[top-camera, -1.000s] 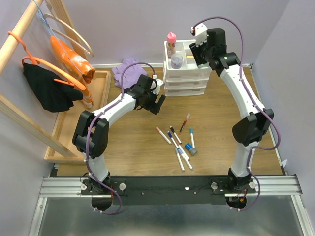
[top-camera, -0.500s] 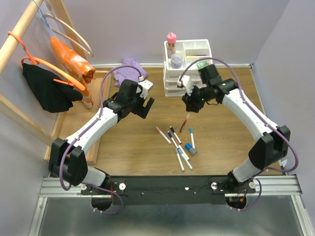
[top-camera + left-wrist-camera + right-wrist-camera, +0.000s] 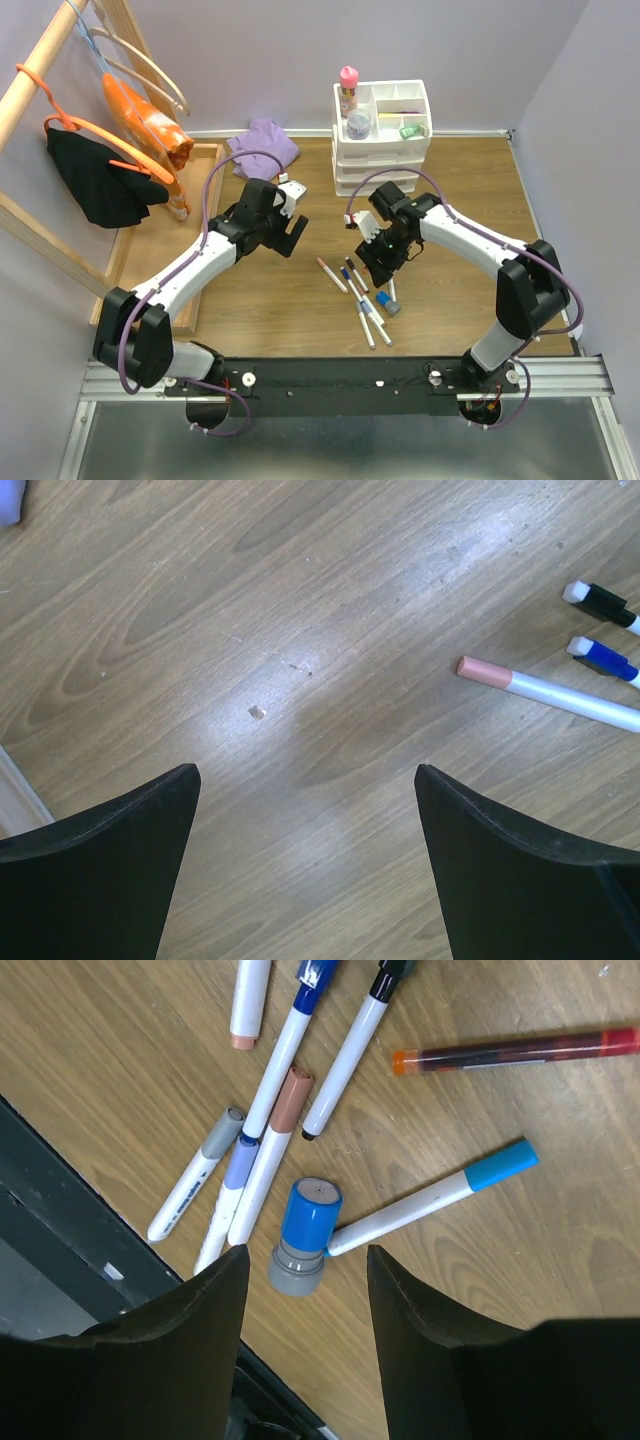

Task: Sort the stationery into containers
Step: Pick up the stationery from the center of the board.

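Black left gripper (image 3: pixel 305 775): jaws spread, empty | right gripper (image 3: pixel 307 1252): jaws spread over blue-capped stamp (image 3: pixel 311 1212), empty

Wooden table (image 3: pixel 455 205) bears markers (image 3: pixel 362 296), drawer unit (image 3: pixel 378 172), cloth (image 3: pixel 265 138).

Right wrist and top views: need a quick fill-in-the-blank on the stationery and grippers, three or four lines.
1. The right gripper hangs with jaws apart over a stubby stamp-like item whose cap is ____.
2. The left gripper has its jaws ____ above the wooden table.
3. The glue bottle stands upright in the top of the white drawer unit and has a ____ cap.
4. The dark red tube lies on the table with an ____ end.

Missing words: blue; open; pink; orange
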Robot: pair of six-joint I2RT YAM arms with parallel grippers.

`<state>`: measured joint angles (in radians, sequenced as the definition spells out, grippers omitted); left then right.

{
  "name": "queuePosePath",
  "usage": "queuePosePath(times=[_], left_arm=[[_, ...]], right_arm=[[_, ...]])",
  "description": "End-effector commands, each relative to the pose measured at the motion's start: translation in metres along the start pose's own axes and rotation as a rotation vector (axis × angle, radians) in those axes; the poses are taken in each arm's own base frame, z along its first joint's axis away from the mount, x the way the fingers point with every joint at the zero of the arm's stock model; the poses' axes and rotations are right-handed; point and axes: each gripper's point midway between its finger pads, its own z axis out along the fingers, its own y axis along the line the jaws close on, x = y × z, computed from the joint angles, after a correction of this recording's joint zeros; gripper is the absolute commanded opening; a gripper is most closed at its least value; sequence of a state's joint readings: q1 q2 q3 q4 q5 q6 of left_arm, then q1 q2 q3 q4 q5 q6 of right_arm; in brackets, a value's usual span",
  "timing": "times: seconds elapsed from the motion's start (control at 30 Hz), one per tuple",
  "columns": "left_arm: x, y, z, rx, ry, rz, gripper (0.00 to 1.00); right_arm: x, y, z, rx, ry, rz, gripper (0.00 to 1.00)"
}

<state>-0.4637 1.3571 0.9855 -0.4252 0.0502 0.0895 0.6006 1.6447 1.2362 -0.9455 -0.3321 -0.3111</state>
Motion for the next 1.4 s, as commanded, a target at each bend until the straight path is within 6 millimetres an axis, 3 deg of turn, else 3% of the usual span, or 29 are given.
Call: queuePosePath(times=[0.0,0.33,0.77,1.37], left_arm=[[-0.011,0.006,-0.009,-0.034,-0.061,0.001,0.98],[-0.011,0.006,-0.012,-0.04,-0.077,0.002,0.98],[-0.006,0.008,-0.01,-0.053,-0.074,0.002,0.98],[-0.006,0.008,-0.007,-0.051,-0.071,0.003,0.98]], right_arm=[[0.009,0.0,0.015,0.044,0.08,0.084,0.59],[0.009,-0.007,0.036,0.102,0.169,0.073,0.64],[0.027,-0.006,0.052,0.157,0.267,0.015,0.64],[0.033,-0.007,0.062,0.152,0.305,0.034,0.52]])
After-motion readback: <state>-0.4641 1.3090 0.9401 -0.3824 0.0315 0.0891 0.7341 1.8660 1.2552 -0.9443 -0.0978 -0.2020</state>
